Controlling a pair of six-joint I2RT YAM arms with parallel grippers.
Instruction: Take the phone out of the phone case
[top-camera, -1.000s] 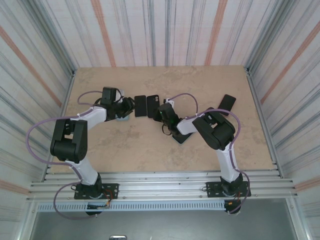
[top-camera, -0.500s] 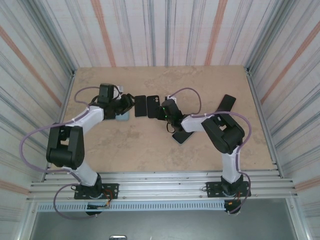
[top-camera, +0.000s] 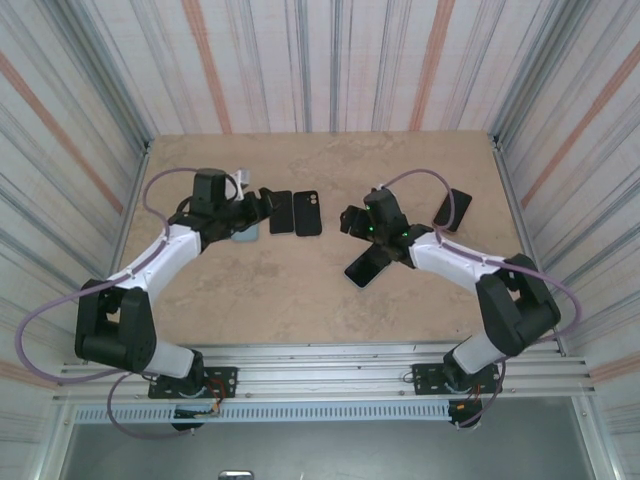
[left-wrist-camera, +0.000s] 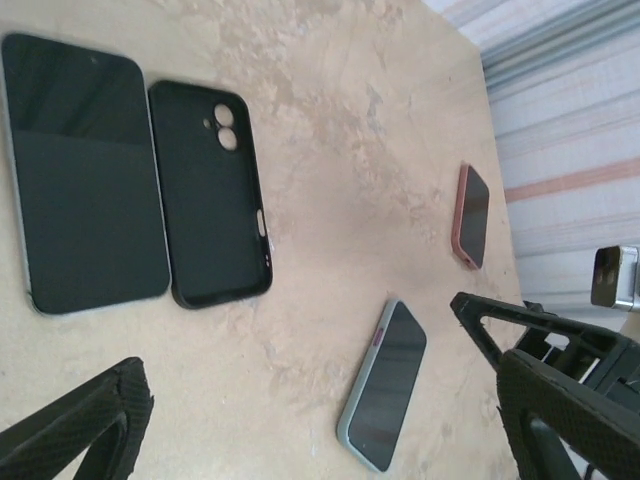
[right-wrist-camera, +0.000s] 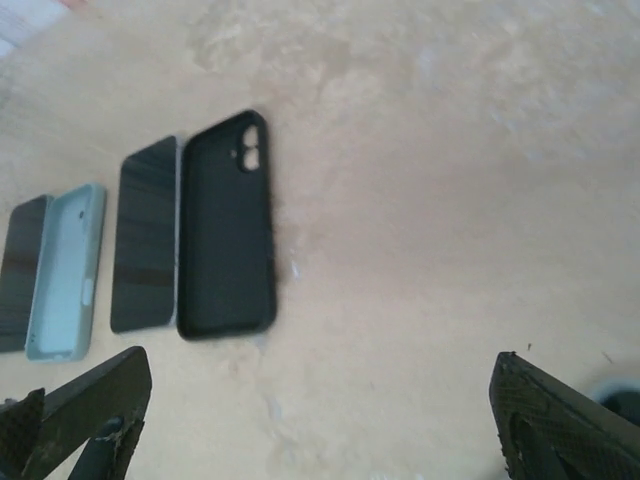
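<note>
Black case (top-camera: 308, 213) is empty. It lies flat on the table (top-camera: 300, 310) with its inside facing up and the camera cutout at the far end. Position is mid-table, toward the far side.

Phone (top-camera: 281, 212) lies just beside it on the left, screen up and parallel to it. Their long edges are close, and I can't tell whether they touch. Neither item is in a gripper.

Left gripper (top-camera: 260, 206) is raised just left of the phone. Its fingers (left-wrist-camera: 80, 430) are spread wide with nothing between them. The left wrist view looks across the table at an angle.

Right gripper (top-camera: 349, 220) is to the right of the black case and apart from it. Its fingers (right-wrist-camera: 560, 420) are also spread wide with nothing held.

Other items on the table:
- Pale green case (right-wrist-camera: 65, 270) lies left of the phone, inside up and parallel to it. In the top view it is partly under the left arm.
- Second dark phone (right-wrist-camera: 20, 270) lies just left of the pale green case and is cut off by the frame edge.
- Grey-cased phone (top-camera: 368, 265) lies screen up at a diagonal, nearer the arm bases than the right gripper.
- Pink-cased phone (top-camera: 453, 208) is toward the right side of the table, well apart from the black case.
</note>
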